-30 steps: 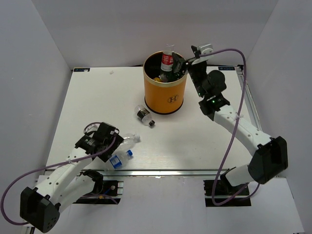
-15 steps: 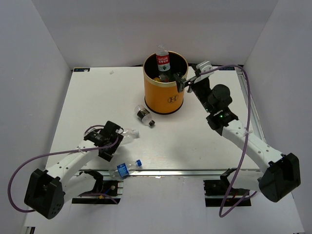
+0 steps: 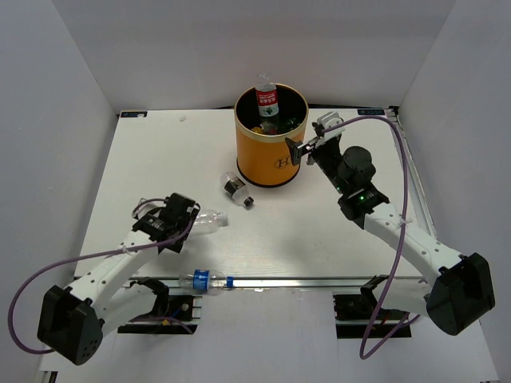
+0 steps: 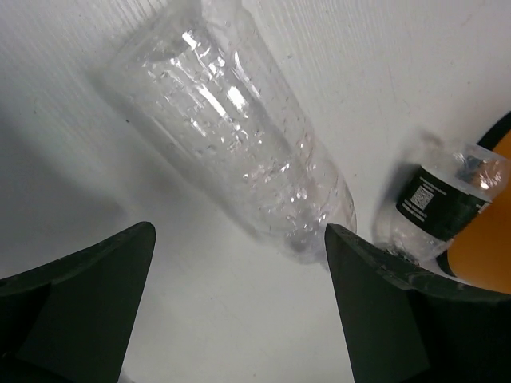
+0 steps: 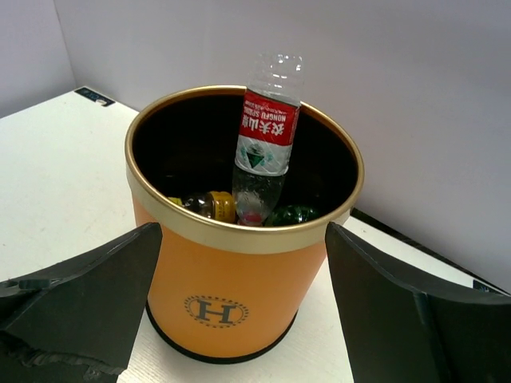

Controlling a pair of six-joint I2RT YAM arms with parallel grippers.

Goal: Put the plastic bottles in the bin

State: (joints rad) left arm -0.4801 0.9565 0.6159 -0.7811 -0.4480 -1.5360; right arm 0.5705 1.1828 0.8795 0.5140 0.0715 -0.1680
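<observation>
Nearest, the blue-label bottle [image 3: 209, 280] lies on its side on the metal rail [image 3: 319, 281] at the front edge of the surface [image 3: 319, 231], off the white top.

- Left pincer [image 4: 239, 231]: wide apart, empty, hovering at the butt end of the clear bottle [image 4: 239, 144], which lies flat and points away. No contact visible.
- Black-label bottle [image 3: 236, 190]: on its side beyond that, near the foot of the bin [image 3: 271, 159].
- Right pincer [image 5: 243, 227]: wide, empty, just beside the bin's right wall.
- In the bin: red-label bottle [image 5: 267, 132] upside down, leaning on the far rim, base above it; yellow-capped bottle [image 5: 214, 204] and green bottle [image 5: 291, 214] at the bottom.

Handling, judged: the bottles look empty and thin-walled, so light, slick and easy to crush. Being round, they will likely roll if nudged. Best hold is probably across the mid-body, jaws square to the long axis, with a gentle squeeze.

Changes from a second ago:
- The red-label bottle was already in the bin, the right pincer open beside it; that arm has drawn back and down.
- The blue-label bottle lay beside the left arm and has since rolled to the rail.
- The left pincer has shifted up to the clear bottle.
</observation>
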